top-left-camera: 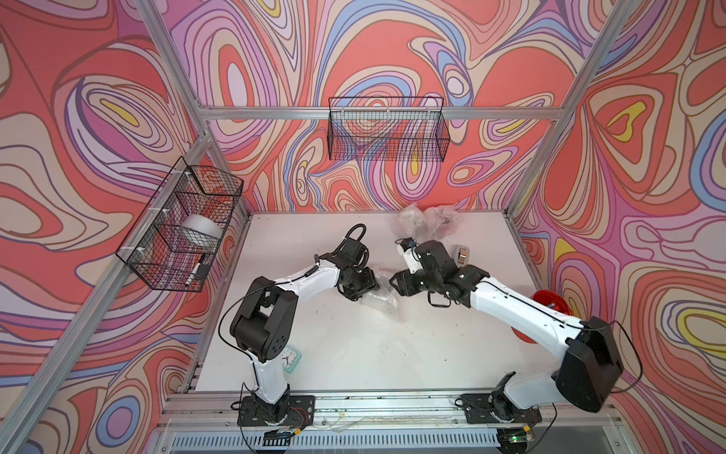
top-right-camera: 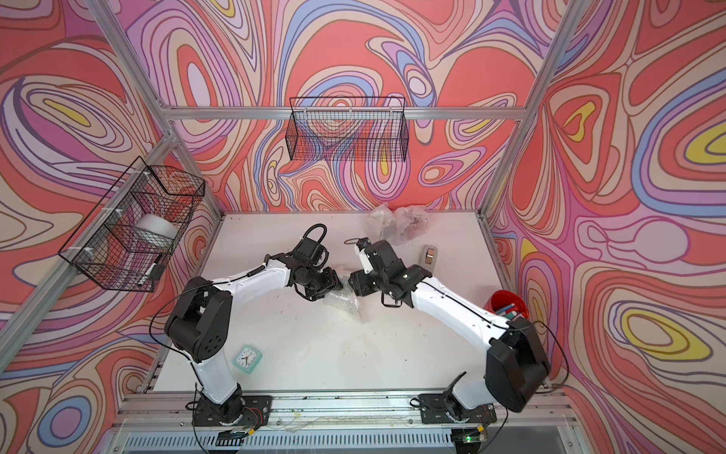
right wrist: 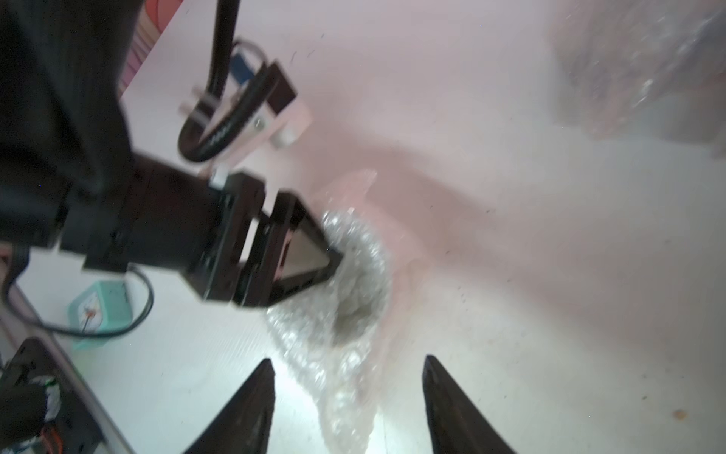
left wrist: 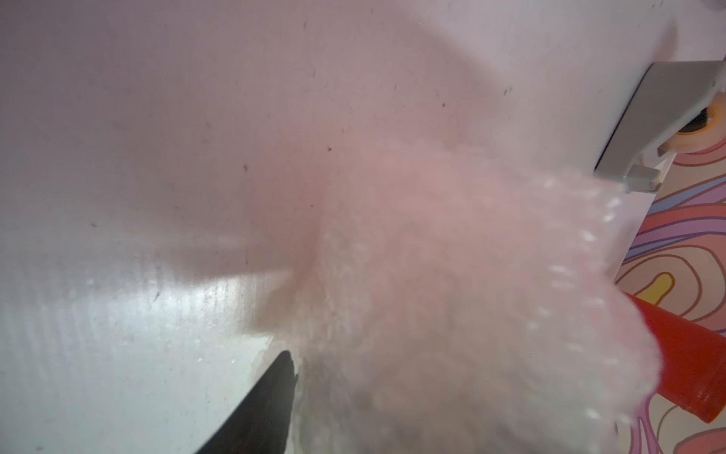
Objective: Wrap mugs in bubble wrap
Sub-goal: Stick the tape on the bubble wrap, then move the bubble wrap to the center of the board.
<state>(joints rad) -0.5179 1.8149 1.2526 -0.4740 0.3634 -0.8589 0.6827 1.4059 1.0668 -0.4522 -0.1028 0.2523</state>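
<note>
**Front rail** [top-left-camera: 393, 399]: aluminium, nearest the camera. It carries both arm bases.

**Clock** [top-right-camera: 246, 356]: small, square, mint-green case with a white dial. It lies on the white table [top-left-camera: 353, 353] near the front left corner, just beside the left arm's lower link.

**Red cup** [top-right-camera: 508, 307]: upright at the table's right edge with pens inside, partly hidden behind the right arm.

**Bubble wrap** [top-left-camera: 379, 302]: a clear, crumpled bundle at the table's centre, lying on the surface between the two grippers. A loose tail trails toward the front. What it holds cannot be made out.

**Left gripper** [top-left-camera: 367, 287]: its tips are against the bundle's left side. The left wrist view shows only one dark finger [left wrist: 271, 408]; blurred wrap hides the rest. It is spread, not pinching.

**Right gripper** [right wrist: 349, 359]: fingers spread wide at the bundle's right side. The tail of wrap runs between them, clear of both.

**Grey object** [top-left-camera: 462, 254]: small, on the table just right of the right wrist. It is too small to identify.

**Two further bundles** [top-left-camera: 410, 220]: bubble wrap, side by side and touching, at the table's far edge against the back wall. Contents unclear.

**Wire basket, left wall** [top-left-camera: 157, 251]: black, divided into compartments. A white roll [top-left-camera: 200, 232] sits in the middle compartment and a marker [top-left-camera: 195, 273] in the nearest.

**Wire basket, back wall** [top-left-camera: 387, 129]: black and long, hung on the horizontal rail.
</note>
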